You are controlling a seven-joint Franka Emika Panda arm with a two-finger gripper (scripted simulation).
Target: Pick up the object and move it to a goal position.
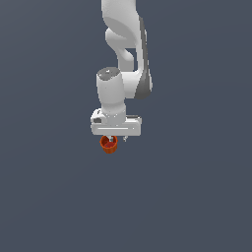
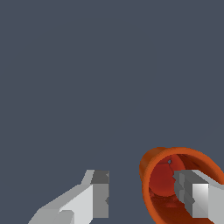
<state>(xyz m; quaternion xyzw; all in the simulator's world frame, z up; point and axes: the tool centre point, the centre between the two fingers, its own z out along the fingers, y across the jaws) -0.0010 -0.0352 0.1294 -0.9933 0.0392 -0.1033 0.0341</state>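
The small orange-red cup (image 1: 108,144) sits directly under the white gripper (image 1: 118,139), towards the exterior view's left of the hand. In the wrist view the cup (image 2: 151,175) lies tilted with its darker red inside facing the camera. The gripper (image 2: 146,197) straddles the cup's wall. One finger (image 2: 194,197) is inside the cup. The other finger (image 2: 99,197) is outside it, with a clear gap between it and the wall. The jaws stand apart and are not pressed on the cup.
The white arm (image 1: 123,44) comes down from the top of the exterior view. Plain dark grey ground (image 1: 197,197) lies all around, with no other objects or edges in view.
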